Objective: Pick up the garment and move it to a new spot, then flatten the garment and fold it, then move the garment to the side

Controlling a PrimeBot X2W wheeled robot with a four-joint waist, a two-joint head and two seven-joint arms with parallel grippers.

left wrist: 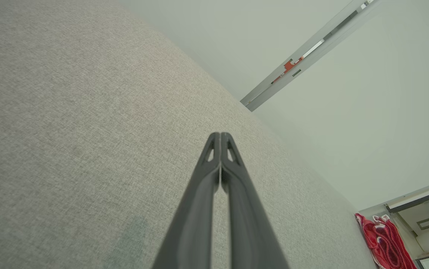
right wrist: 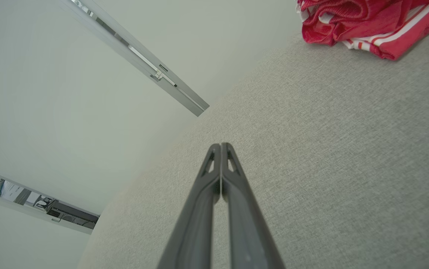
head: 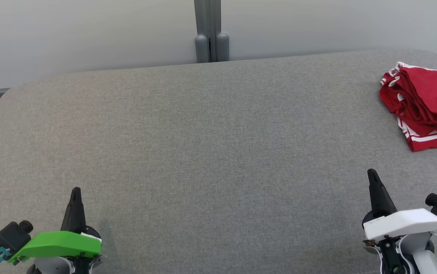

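- Starting at your left, the left gripper (head: 75,190) sits low over the grey padded surface (head: 203,144) with its two dark fingers pressed together and nothing between them; the left wrist view shows the same clenched tips over bare cloth.
- Between the two arms you have a wide stretch of that surface, a likely place to spread and fold.
- On your right, the right gripper (head: 372,173) is likewise clenched and empty, its fingers pointing toward the far edge.
- Beyond it, at the far right and well apart from both grippers, lies the red garment (head: 424,106), bunched in loose folds, with white stripes along its hem; part of it runs past the head view's right edge.
- Expect it to be light, limp and soft: it should sag and drag from any single pinch, and stacked layers may come up together.
- I would pinch a raised fold or the striped hem on the near side, judging which layer is topmost from the right wrist view.
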